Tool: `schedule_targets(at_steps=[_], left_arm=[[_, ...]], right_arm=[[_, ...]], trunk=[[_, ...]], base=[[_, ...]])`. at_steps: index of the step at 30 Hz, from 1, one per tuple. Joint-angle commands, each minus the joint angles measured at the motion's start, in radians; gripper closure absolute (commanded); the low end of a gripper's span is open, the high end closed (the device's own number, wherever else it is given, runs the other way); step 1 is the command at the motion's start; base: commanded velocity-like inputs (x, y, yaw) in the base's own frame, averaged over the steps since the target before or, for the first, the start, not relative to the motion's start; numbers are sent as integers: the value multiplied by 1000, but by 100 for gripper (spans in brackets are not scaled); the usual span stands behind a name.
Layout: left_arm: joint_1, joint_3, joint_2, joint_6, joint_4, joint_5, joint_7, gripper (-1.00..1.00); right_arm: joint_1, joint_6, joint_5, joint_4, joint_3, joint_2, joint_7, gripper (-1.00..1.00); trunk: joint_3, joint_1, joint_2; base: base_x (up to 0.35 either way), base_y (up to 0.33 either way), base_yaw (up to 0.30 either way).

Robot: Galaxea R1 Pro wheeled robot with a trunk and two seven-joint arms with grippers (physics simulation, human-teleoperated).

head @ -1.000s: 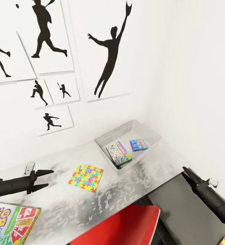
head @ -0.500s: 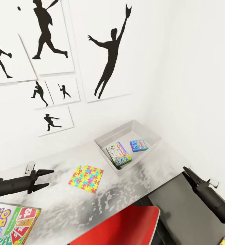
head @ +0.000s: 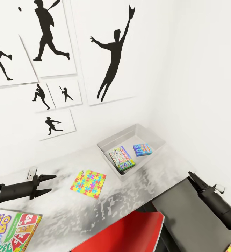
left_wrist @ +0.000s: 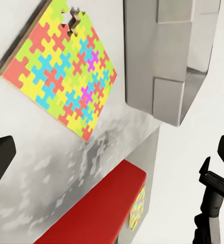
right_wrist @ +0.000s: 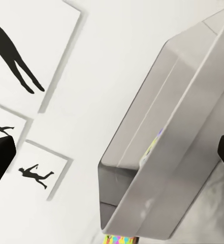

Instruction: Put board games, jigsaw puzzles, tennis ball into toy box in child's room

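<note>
Jigsaw puzzle lies flat just ahead of the left gripper (jaws released, empty). It looks thin, light and stiff, so take it by an edge.

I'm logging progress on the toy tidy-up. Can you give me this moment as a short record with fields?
toy box: open pale grey rectangular bin at the far end of the glossy grey table top
inside box: two board games, one white-green-yellow box, one mostly blue box
still out: square neon jigsaw puzzle flat on the table; colourful Skip-Bo box at the near left
left hand: open, empty, near the jigsaw
right hand: empty, over the dark grey table section
nearby: red chair seat
</note>
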Motion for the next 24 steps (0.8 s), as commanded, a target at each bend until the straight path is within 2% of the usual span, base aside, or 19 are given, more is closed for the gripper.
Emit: schedule_targets(at_steps=[1,5,12,17,19,24], left_arm=[[-1,-3,-5,0,1,-7,-10,-100],[-1,-3,-16,0,1,-7,-10,-100],[-1,-3,-19,0,1,-11,-9,-100],[-1,-2,-20,0,1,-46,-9,-100],[-2,0,-20,0,1,-85,-10,-100],[-1,0,-20,0,1,-92,-10,-100]], right_arm=[[-1,6,-2,0,-1,-1,1,-100],[-1,6,-3,0,-2,-1,1,-100],[-1,5,-5,4,-2,-1,1,-100],[-1,6,-4,7,-2,-2,1,-100],[-1,7,-3,7,-2,-2,-2,-100],[-1,7,-3,8,-2,0,-2,-100]], trunk=[[-2,1,-2],[-2,1,-2],[-2,1,-2],[-2,1,-2],[-2,1,-2],[-2,1,-2]], base=[[0,0,0],[0,0,0],[0,0,0],[0,0,0],[0,0,0],[0,0,0]])
